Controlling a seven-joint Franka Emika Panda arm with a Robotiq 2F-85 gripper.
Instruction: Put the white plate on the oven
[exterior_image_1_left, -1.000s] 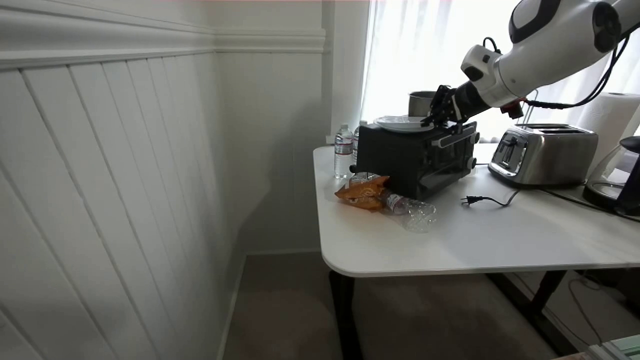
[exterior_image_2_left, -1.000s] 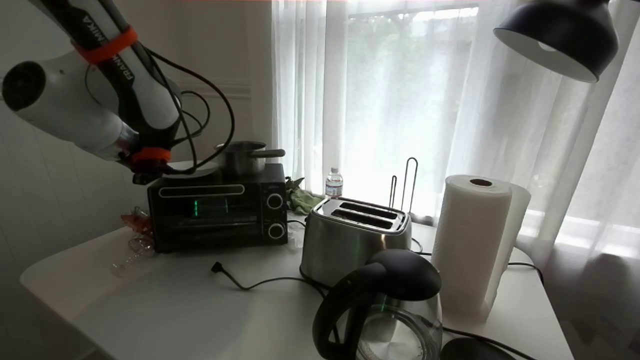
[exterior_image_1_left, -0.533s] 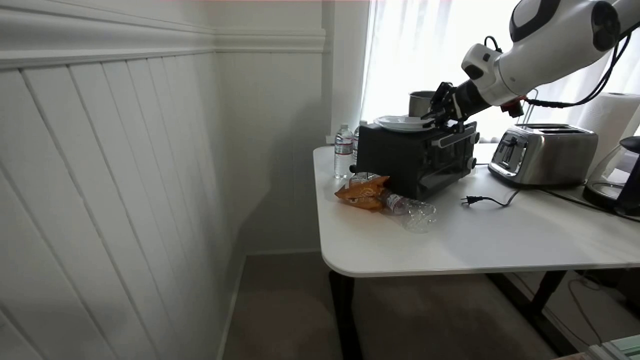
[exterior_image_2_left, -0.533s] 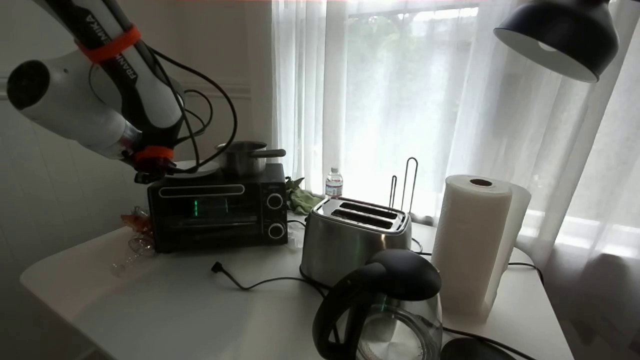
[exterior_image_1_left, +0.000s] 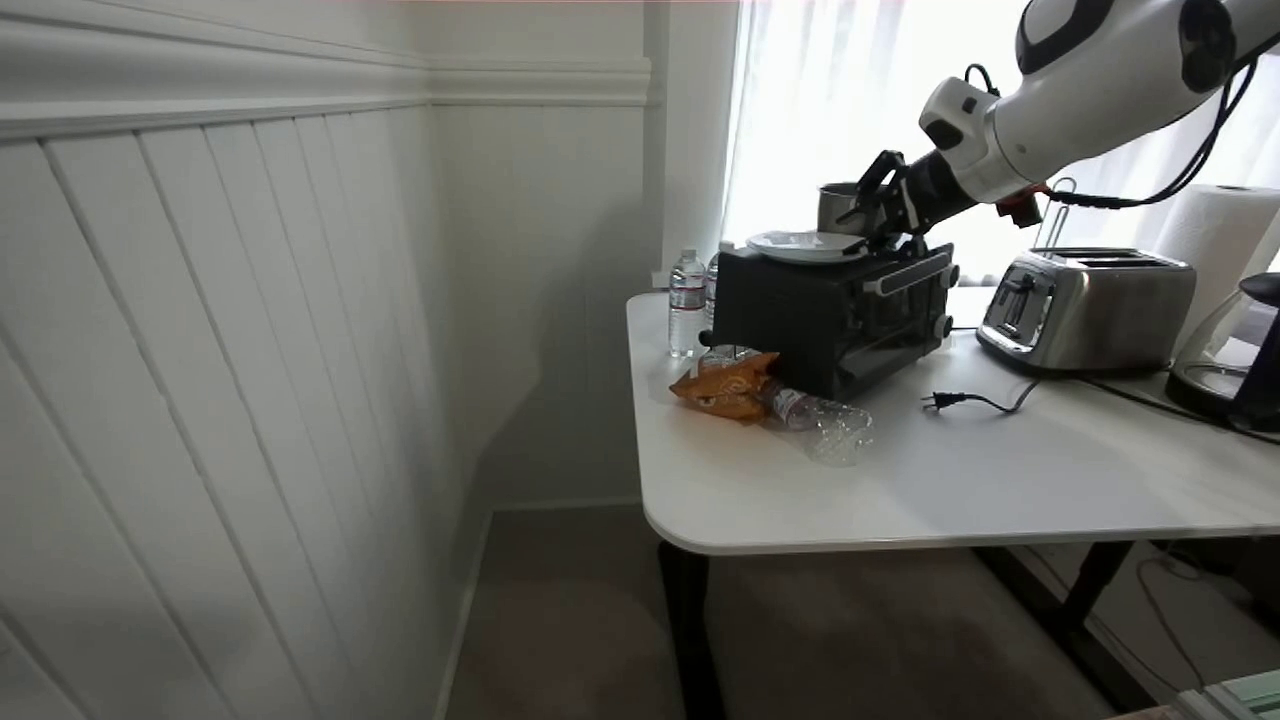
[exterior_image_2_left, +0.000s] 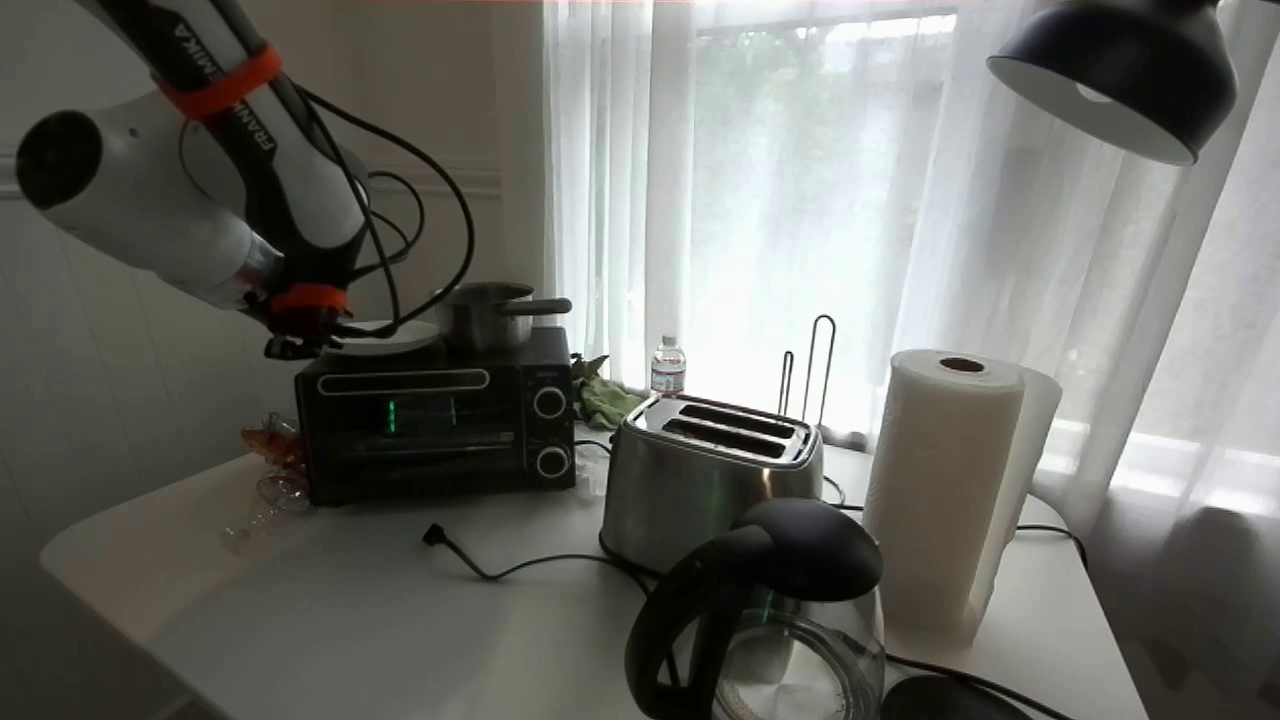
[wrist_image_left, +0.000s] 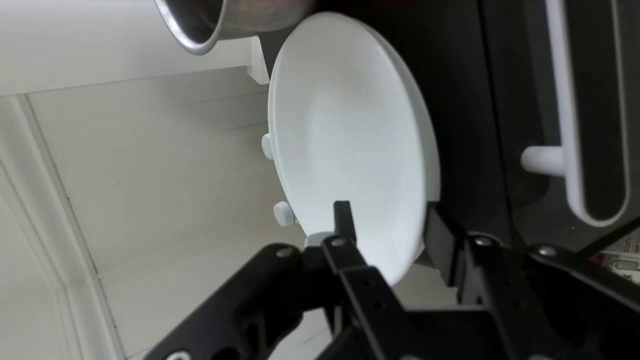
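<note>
The white plate (exterior_image_1_left: 803, 248) lies on top of the black toaster oven (exterior_image_1_left: 780, 315), beside a pot. The plate also shows in an exterior view (exterior_image_2_left: 392, 341), partly behind the arm, and in the wrist view (wrist_image_left: 345, 135). The oven's glass front (exterior_image_2_left: 430, 425) faces the open table; its dark top shows in the wrist view (wrist_image_left: 462, 100). My gripper (wrist_image_left: 389, 207) is open at the plate's near end. One finger is over the plate's face, the other is just outside its rim. Whether a finger touches the plate I cannot tell. The gripper (exterior_image_1_left: 852, 232) is above the oven's near front corner.
A metal pot (exterior_image_2_left: 487, 320) stands on the oven beside the plate. Water bottles (exterior_image_1_left: 687, 305), an orange bag (exterior_image_1_left: 725, 388) and a crumpled bottle (exterior_image_1_left: 838, 435) lie around the oven. A silver toaster (exterior_image_2_left: 690, 490), kettle (exterior_image_2_left: 790, 560) and paper towels (exterior_image_2_left: 940, 500) stand farther along the table.
My gripper's fingers have spread apart, and the wrist has shifted slightly. The plate stays on the oven top with hardly any visible movement.
</note>
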